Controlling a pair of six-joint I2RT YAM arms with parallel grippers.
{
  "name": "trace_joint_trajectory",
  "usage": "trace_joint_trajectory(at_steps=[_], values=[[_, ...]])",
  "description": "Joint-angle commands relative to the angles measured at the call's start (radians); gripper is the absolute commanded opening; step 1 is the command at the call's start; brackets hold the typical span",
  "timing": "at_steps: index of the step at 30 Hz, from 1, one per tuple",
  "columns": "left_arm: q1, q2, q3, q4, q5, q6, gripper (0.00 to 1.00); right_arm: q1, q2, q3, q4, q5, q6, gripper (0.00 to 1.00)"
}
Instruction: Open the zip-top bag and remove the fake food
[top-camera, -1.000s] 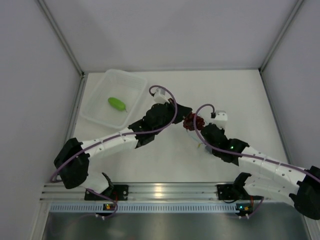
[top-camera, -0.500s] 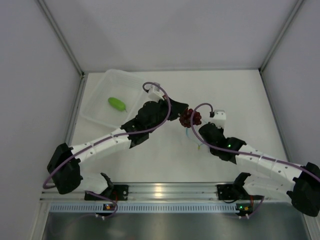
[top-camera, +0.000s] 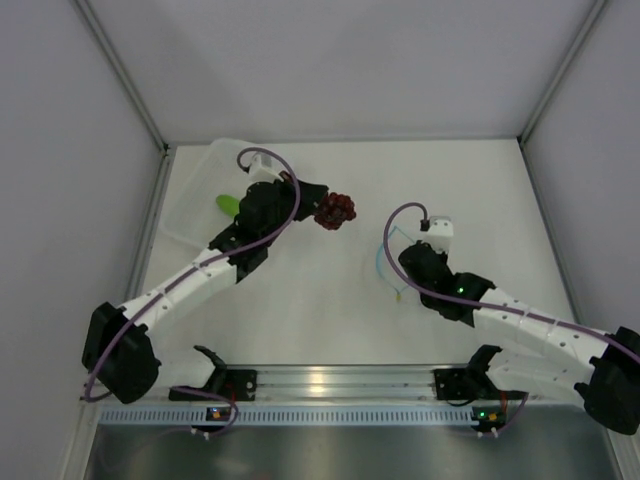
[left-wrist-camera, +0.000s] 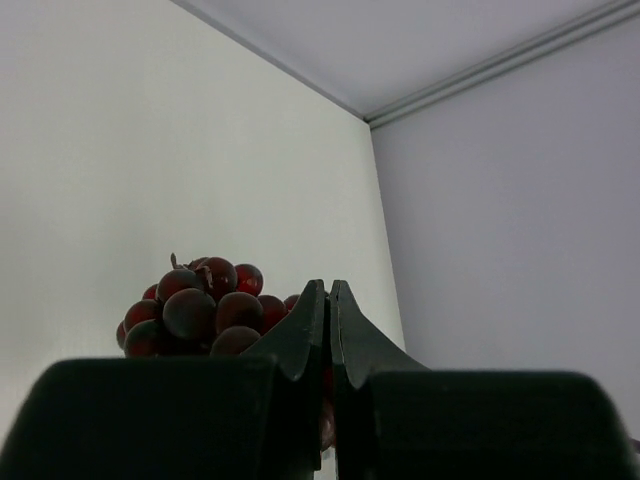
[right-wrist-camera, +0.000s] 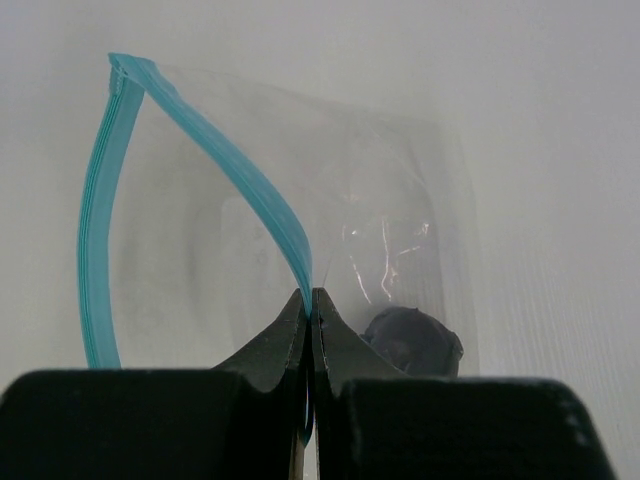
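The zip-top bag (right-wrist-camera: 400, 190) was clear and crinkly, and its mouth stood open, with the light blue zip strip (right-wrist-camera: 95, 250) bent into a loop. It lay right of centre in the top view. The right gripper (right-wrist-camera: 311, 300) pinched one lip of that strip, fingers pressed together. A small dark lump (right-wrist-camera: 410, 340) sat inside the bag, low in the wrist view.

The grape bunch (top-camera: 335, 210) was outside the bag, at upper centre-left, pinched by the nearly closed left gripper (top-camera: 318, 207). Bare white table (top-camera: 480, 190) lay between the bunch and the bag.

The green piece (top-camera: 228, 204) lay in the translucent tub (top-camera: 215, 150) by the left wall, partly hidden by the arm.
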Motion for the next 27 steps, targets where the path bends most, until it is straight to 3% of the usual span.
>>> trace_joint_trajectory(at_steps=[1, 9, 17, 27], values=[[0.083, -0.079, -0.012, 0.002, 0.030, 0.017, 0.00, -0.004, -0.017, 0.045, 0.022, 0.019, -0.013, 0.00], [0.332, -0.116, 0.000, -0.079, 0.080, 0.054, 0.00, -0.004, -0.024, 0.043, 0.017, 0.019, -0.022, 0.00], [0.525, -0.039, 0.078, -0.144, 0.094, 0.088, 0.00, -0.006, -0.024, 0.040, 0.030, 0.007, -0.024, 0.00], [0.630, 0.206, 0.213, -0.147, 0.119, 0.120, 0.00, -0.006, -0.037, 0.040, 0.026, -0.013, -0.039, 0.00]])
